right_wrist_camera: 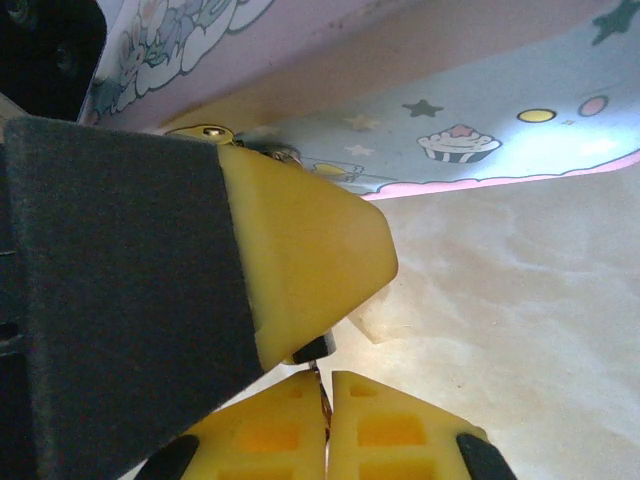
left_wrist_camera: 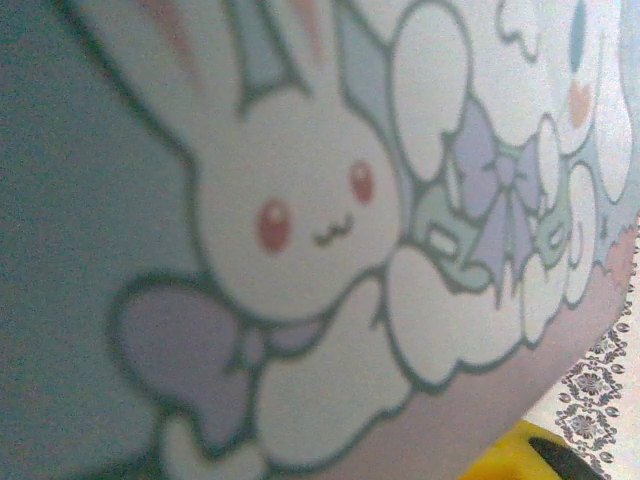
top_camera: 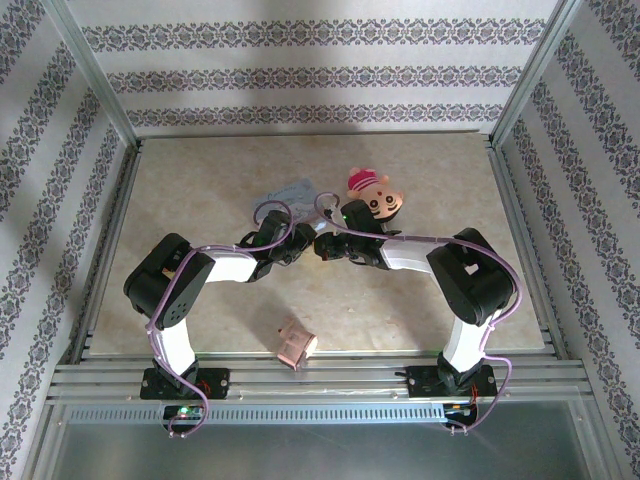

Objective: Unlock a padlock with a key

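Tin [left_wrist_camera: 300, 230] contents hidden; right fingers [right_wrist_camera: 392, 432] pressed together; left fingers [left_wrist_camera: 505, 462]: partly open.

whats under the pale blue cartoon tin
Below the edge of the pale-blue cartoon-printed tin, bare beige marbled table shows. Farther under, a yellow black-padded claw finger blocks the view, so anything there is hidden.

Right fingers [right_wrist_camera: 390, 430] pressed together beside left fingers [left_wrist_camera: 500, 463], which are partly open.

Dark padlock [right_wrist_camera: 312, 348] — thin key [right_wrist_camera: 322, 405] just beside.
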Motion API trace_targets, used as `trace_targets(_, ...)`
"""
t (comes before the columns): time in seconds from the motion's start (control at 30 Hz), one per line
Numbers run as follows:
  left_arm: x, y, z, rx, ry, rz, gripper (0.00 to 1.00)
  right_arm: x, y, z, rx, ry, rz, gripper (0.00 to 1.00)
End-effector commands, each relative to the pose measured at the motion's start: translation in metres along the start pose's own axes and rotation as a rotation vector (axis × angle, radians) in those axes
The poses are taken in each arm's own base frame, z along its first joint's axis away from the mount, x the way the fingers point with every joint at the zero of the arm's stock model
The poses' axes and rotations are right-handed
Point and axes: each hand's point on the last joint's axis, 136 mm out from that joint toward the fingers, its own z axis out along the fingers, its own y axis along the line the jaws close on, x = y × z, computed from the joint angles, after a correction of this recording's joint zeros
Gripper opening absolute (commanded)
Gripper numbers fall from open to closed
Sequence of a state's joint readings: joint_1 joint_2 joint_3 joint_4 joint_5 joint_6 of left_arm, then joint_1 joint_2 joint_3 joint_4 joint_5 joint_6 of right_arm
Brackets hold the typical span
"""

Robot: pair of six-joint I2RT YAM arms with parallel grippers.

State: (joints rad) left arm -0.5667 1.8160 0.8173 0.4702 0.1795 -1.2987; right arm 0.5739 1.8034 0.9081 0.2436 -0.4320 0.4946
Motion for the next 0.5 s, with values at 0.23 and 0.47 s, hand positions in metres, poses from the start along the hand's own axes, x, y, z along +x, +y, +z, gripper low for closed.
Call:
trace_targets(0.23, 0.053, 0.035, 0.004, -0.086, 0.231, -0.134, 0.03, -0.034, 0.007, -0.011, -0.027, -0.144, -0.020, 0.00)
trace_targets(0.47, 0.051, 0.035, 0.004, -0.085, 0.222, -0.138, 0.03, -0.025, 0.003, -0.017, -0.012, -0.140, -0.007, 0.00)
